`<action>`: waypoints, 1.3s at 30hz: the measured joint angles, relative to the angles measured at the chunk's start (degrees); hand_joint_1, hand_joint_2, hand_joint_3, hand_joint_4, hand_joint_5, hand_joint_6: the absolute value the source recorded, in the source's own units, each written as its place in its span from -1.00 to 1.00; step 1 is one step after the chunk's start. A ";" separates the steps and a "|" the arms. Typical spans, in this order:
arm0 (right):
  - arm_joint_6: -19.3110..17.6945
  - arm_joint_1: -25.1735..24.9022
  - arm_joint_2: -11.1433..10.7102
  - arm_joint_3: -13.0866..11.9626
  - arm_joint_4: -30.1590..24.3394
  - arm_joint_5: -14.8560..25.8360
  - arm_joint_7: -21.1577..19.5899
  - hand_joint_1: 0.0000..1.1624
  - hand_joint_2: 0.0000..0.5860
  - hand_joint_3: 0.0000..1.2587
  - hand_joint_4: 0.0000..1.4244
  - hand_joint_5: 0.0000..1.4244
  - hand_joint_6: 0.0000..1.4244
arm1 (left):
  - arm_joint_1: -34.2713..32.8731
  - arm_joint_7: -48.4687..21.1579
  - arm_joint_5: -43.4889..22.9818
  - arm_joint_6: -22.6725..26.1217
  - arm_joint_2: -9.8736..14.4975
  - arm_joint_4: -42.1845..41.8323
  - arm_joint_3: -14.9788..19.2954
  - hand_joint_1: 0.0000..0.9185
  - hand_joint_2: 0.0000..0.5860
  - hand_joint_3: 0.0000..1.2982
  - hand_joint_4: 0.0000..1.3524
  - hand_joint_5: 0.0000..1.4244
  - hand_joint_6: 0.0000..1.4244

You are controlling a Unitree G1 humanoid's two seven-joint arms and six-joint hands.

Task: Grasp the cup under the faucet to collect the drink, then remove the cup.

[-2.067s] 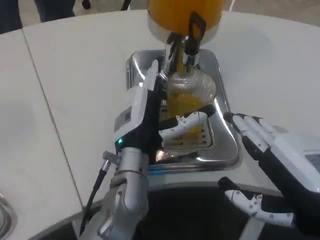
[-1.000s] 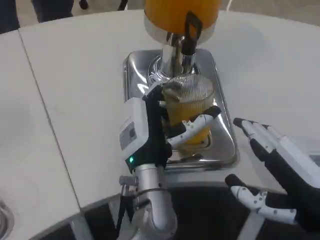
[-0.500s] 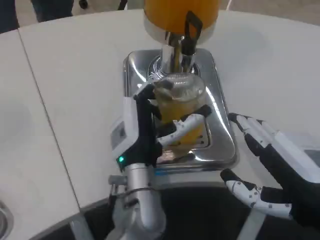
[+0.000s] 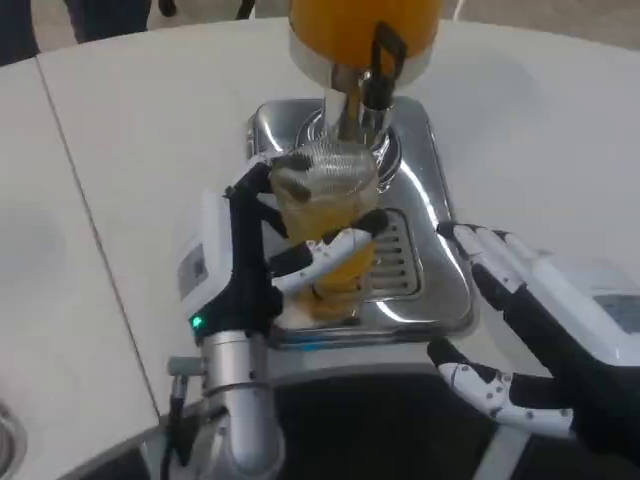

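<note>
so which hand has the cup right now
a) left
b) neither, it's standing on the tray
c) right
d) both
a) The left hand has its fingers wrapped round the cup of orange drink, over the tray just left of the faucet. The right hand is open off to the side, apart from the cup.

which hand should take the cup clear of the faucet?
Left. The left hand already grips the cup of orange drink beside the faucet, over the tray. The right hand is open, off to the side.
</note>
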 measured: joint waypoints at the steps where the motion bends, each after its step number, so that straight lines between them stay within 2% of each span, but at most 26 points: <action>1: -0.34 0.10 -0.24 -0.47 -0.02 0.01 -0.02 -0.36 0.64 -1.00 -1.00 -1.00 -0.93 | 0.26 -0.34 -0.01 -0.05 0.67 -0.32 0.32 0.35 -1.00 0.74 0.59 0.97 1.00; 6: -0.71 1.49 -0.74 -3.70 -0.02 0.35 -0.36 -0.35 0.63 -1.00 -1.00 -1.00 -0.93 | 2.08 -1.20 -0.16 -0.16 4.11 -2.08 3.02 0.35 -1.00 0.74 0.59 0.97 1.00; 14: -4.77 4.71 -1.28 -4.32 0.06 -0.28 -3.60 -0.33 0.65 -1.00 -1.00 -1.00 -0.95 | 2.43 -1.39 -0.15 -0.15 4.71 -2.15 3.85 0.36 -1.00 0.75 0.59 0.97 1.00; 17: -6.07 5.72 -1.40 -5.18 0.48 -1.29 -6.20 -0.32 0.65 -1.00 -1.00 -1.00 -0.95 | 4.64 -3.41 -1.15 -0.26 5.57 -5.11 4.94 0.35 -1.00 0.75 0.59 0.97 1.00; 26: -9.01 5.68 -0.29 -2.47 6.33 -3.62 -12.04 -0.31 0.65 -1.00 -1.00 -1.00 -0.95 | 10.71 -7.55 -3.16 -0.33 8.76 -12.56 9.28 0.30 -1.00 0.74 0.59 0.97 1.00; 32: -9.47 5.25 -0.29 -2.07 7.39 -5.29 -13.05 -0.33 0.65 -1.00 -1.00 -1.00 -0.97 | 13.90 -9.92 -4.24 -0.08 9.32 -17.45 11.22 0.30 -1.00 0.74 0.59 0.97 1.00; 35: -9.42 4.56 -0.32 -1.26 7.40 -10.39 -13.04 -0.36 0.58 -1.00 -1.00 -1.00 -1.00 | 15.75 -11.98 -4.84 -0.03 9.32 -21.67 11.98 0.30 -1.00 0.74 0.59 0.97 1.00; 39: -8.74 3.74 -0.11 -1.24 7.42 -11.50 -12.83 -0.43 0.57 -1.00 -1.00 -1.00 -1.00 | 18.96 -15.01 -5.80 -0.08 9.31 -26.93 12.46 0.28 -1.00 0.74 0.60 0.99 1.00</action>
